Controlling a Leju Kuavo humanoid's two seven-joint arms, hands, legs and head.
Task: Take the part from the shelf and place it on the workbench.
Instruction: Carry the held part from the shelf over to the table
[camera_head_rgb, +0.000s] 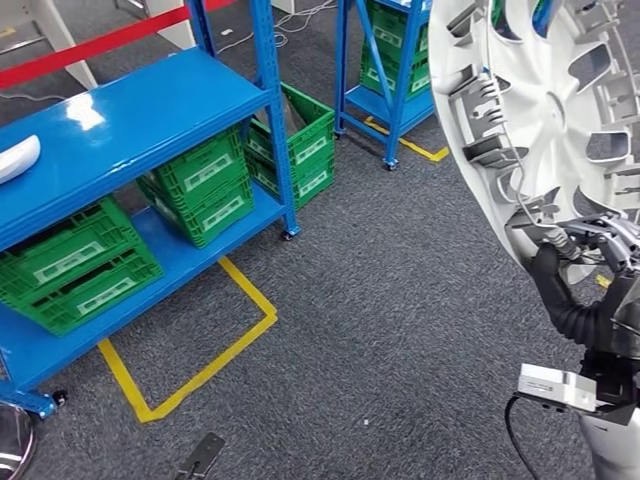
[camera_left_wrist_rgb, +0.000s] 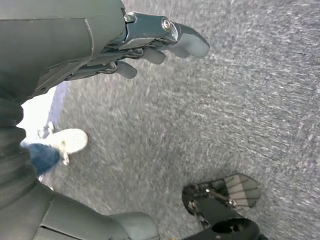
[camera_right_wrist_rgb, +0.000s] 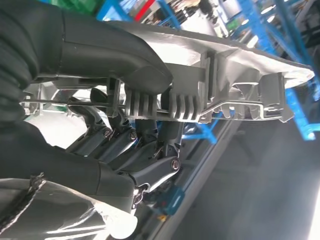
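The part is a large silver wheel cover (camera_head_rgb: 540, 110), held upright at the right of the head view, its ribbed inner face toward me. My right hand (camera_head_rgb: 581, 250) grips its lower rim from below. In the right wrist view the thumb (camera_right_wrist_rgb: 124, 55) lies over the rim (camera_right_wrist_rgb: 234, 70) and the dark fingers (camera_right_wrist_rgb: 151, 150) curl under it. My left hand (camera_left_wrist_rgb: 151, 45) hangs over grey carpet with its fingers stretched out and nothing in it.
A blue shelf (camera_head_rgb: 136, 110) stands at the left with green crates (camera_head_rgb: 204, 185) on its lower level and a white object (camera_head_rgb: 19, 155) on top. A second blue rack (camera_head_rgb: 377, 70) stands behind. Yellow tape (camera_head_rgb: 226, 355) marks the carpet. A person's shoe (camera_left_wrist_rgb: 68, 141) is near my left hand.
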